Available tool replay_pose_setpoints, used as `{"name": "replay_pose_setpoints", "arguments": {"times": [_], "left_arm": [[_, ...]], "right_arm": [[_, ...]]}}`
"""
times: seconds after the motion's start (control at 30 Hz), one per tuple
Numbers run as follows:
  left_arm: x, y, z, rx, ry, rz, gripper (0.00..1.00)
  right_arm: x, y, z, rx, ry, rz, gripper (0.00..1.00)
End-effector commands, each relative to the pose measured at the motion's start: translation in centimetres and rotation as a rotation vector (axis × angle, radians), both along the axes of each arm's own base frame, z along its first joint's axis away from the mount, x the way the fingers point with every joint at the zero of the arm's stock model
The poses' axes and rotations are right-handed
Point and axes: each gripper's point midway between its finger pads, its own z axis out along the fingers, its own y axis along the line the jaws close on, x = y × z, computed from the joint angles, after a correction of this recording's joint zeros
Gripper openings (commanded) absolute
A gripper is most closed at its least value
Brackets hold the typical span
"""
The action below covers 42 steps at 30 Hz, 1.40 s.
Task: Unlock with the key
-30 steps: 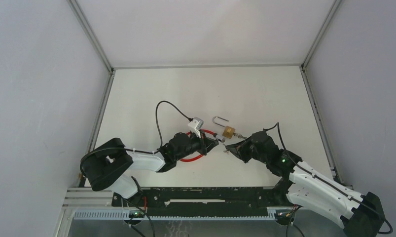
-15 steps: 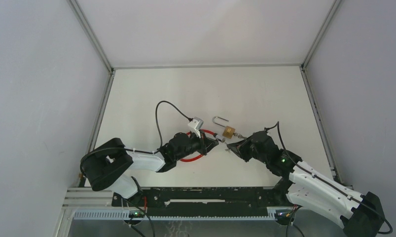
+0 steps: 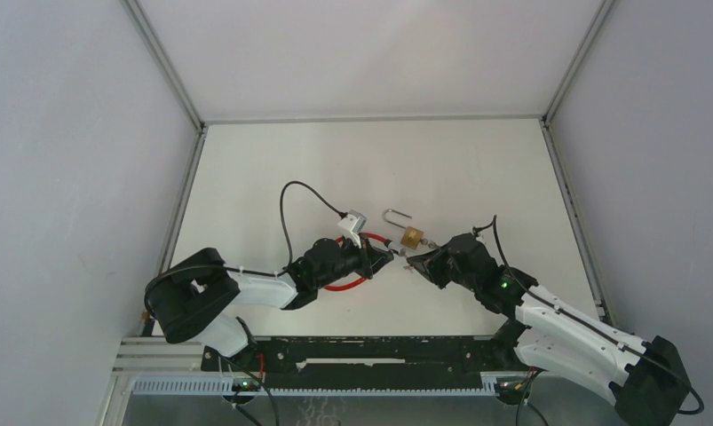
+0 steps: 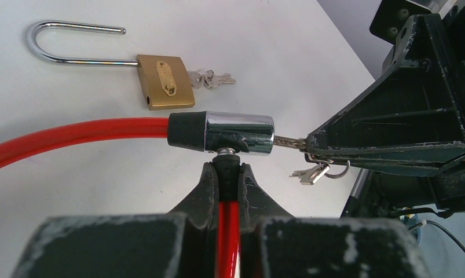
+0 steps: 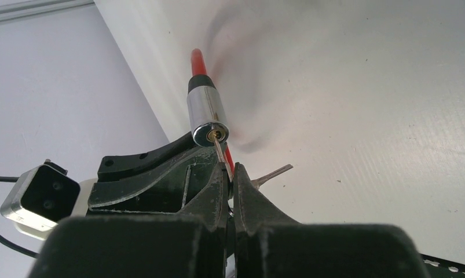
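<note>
Evidently the step in hand is the turn. The key (image 5: 220, 149) sits with its tip in the keyhole of the chrome lock barrel (image 4: 238, 132), at the middle of the left wrist view. The right gripper (image 5: 230, 176) is pinched together on the key's head, and spare keys (image 4: 314, 172) dangle below it on a ring. The left gripper (image 4: 226, 174) is clamped on the red cable (image 4: 73, 134) just under the barrel, bracing it.

To do it well, the right wrist should probably roll about the key's own line, pressing in lightly so the blade seats fully. The left should hold firm against the twist. Any sideways pull could bend the blade or slip it out.

Room is tight between the two grippers, which nearly meet at the centre of the top view. A brass padlock (image 4: 165, 81) lies just beyond, in the upper left of the left wrist view, apart from the cable. Open table (image 3: 335, 160) lies toward the top of the frame, and the walls stand well apart from the work.
</note>
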Motion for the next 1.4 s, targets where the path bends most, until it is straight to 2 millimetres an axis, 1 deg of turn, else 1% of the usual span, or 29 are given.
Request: {"name": "replay_pose_setpoints", "arguments": {"times": [0.0, 0.77, 1.1, 1.37], "left_arm": [[0.6, -1.1, 3.5, -0.091, -0.044, 0.008, 0.0], [0.4, -1.4, 3.7, -0.097, -0.042, 0.0, 0.0], [0.0, -2.2, 4.0, -0.086, -0.056, -0.04, 0.0], [-0.2, -2.6, 4.2, -0.082, -0.062, -0.052, 0.0]], "right_arm": [[1.0, 0.4, 1.4, 0.022, -0.061, 0.0, 0.0], [1.0, 0.2, 0.8, -0.012, -0.061, 0.006, 0.0], [1.6, 0.3, 1.0, -0.017, -0.09, 0.022, 0.0], [1.5, 0.4, 0.8, -0.077, -0.07, 0.055, 0.0]]}}
